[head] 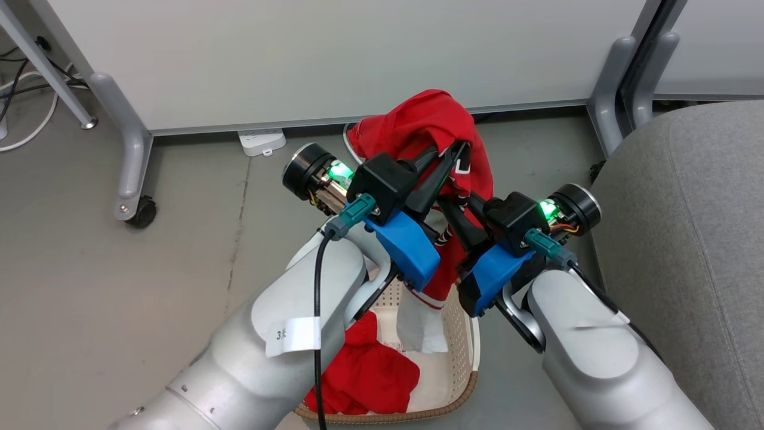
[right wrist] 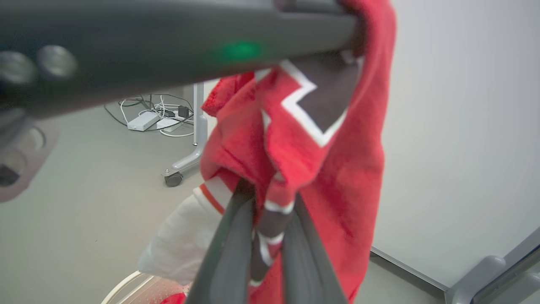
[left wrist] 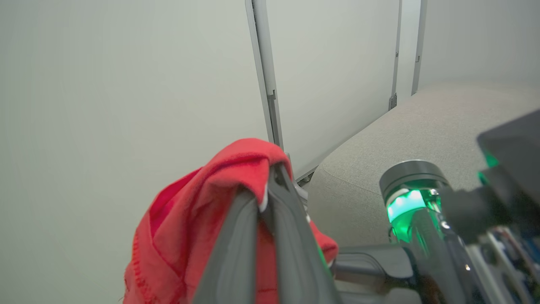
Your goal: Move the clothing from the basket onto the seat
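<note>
My two grippers hold the red jersey (head: 430, 122) up above the basket (head: 464, 346). The left gripper (head: 452, 154) is shut on a fold near the jersey's top; the left wrist view shows red cloth (left wrist: 181, 228) draped over its closed fingers (left wrist: 253, 236). Just below it, the right gripper (head: 450, 202) is shut on the jersey (right wrist: 346, 181) at its black-and-white lettering. The jersey's white hem (head: 421, 325) hangs into the basket. A plainer red piece (head: 364, 370) lies in the basket, partly behind my left forearm. The grey seat (head: 686, 239) stands to the right.
Pale partition panels (head: 358, 54) stand close behind, on grey feet with a caster (head: 142, 212). A white power strip (head: 261, 141) lies on the floor by the panel. Cables (head: 18, 89) trail at the far left. Bare grey floor (head: 119, 298) spreads to the left of the basket.
</note>
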Robot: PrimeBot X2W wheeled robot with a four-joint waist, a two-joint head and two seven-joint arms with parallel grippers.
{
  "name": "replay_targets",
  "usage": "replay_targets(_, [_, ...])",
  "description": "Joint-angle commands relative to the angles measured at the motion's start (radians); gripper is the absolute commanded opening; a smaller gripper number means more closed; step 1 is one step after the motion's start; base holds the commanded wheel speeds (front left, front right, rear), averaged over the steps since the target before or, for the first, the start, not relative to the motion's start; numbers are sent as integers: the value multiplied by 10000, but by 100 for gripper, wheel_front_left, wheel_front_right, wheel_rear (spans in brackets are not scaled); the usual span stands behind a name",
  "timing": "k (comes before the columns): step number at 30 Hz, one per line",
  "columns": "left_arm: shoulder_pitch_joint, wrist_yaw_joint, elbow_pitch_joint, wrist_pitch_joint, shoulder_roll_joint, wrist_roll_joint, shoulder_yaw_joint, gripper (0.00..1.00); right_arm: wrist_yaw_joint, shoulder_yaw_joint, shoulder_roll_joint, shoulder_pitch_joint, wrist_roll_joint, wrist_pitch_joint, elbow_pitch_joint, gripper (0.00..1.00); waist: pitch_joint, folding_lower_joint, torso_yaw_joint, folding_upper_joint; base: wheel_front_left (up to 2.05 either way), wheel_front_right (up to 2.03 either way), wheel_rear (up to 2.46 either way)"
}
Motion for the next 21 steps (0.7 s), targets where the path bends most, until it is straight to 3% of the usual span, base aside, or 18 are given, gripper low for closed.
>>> replay_targets(1, [-160,58,8,-48,-12,-65,-4,0,1,21,41,-66,18,-33,25,0,-15,-1,-15,0,0,0,0])
replay_targets(10, [-175,96,51,-48,-12,-46,-9,0,1,-64,57,15,75,-31,-71,0,2,-1,-62,0,0,0,0])
replay_targets(11, [-166,113,77,-48,-11,-40,-11,4,1,-103,56,28,98,-33,-106,0,11,-1,-70,0,0,0,0])
replay_targets(12, [-158,119,103,-48,-11,-31,-23,29,1,-151,55,49,115,-33,-152,0,21,-1,-78,0,0,0,0])
replay_targets(13, [-164,140,118,-48,-11,-18,-23,100,1,-196,55,69,127,-33,-201,0,31,-1,-87,0,0,0,0])
replay_targets(21, [38,290,-33,-47,-8,141,61,100,1,-841,-38,292,207,-33,-627,0,107,-1,-388,0,0,0,0])
